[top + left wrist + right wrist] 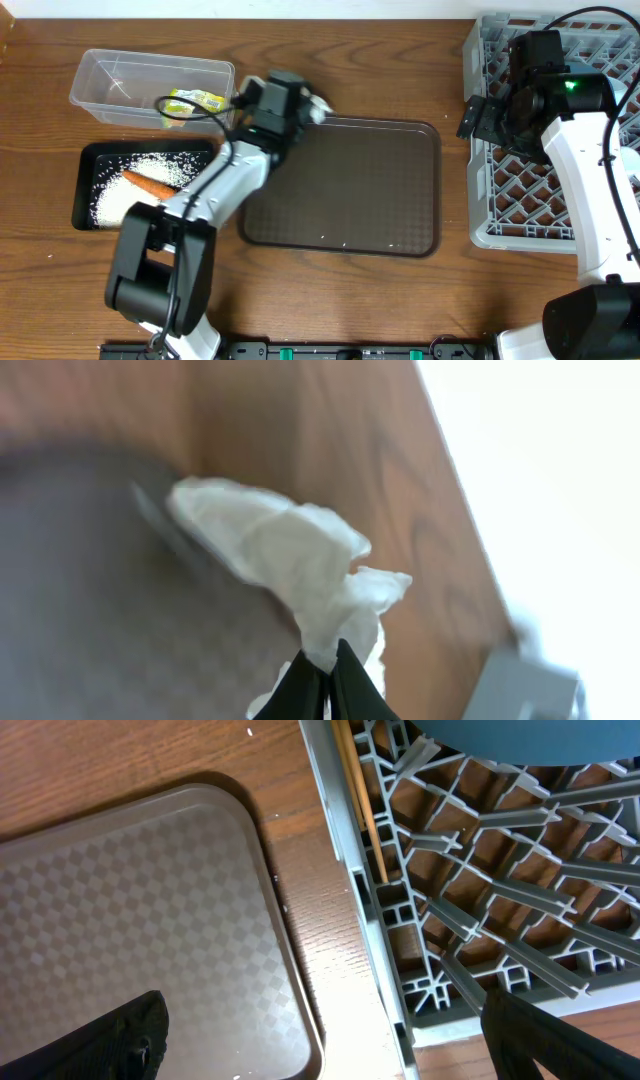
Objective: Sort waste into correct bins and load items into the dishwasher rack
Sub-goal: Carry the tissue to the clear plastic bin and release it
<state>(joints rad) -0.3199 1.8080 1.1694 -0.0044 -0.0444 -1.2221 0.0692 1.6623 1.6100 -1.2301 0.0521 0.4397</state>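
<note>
My left gripper [328, 672] is shut on a crumpled white tissue [280, 550], pinching its lower end. From overhead the gripper [305, 103] hangs over the far left corner of the brown tray with the tissue [320, 106] at its tip. Rice [125, 195] and a carrot [150, 183] lie in the black tray [86, 160]. A green-yellow wrapper [192, 102] sits in the clear tub [110, 75]. My right gripper [330, 1050] stands open and empty over the gap beside the grey rack [450, 870], which holds chopsticks [362, 810] and a dark blue dish [530, 738].
The brown serving tray [340, 185] lies bare in the middle of the wooden table, its right edge [285, 940] close to the rack's left wall [478, 190]. The right arm [590, 180] stretches over the rack.
</note>
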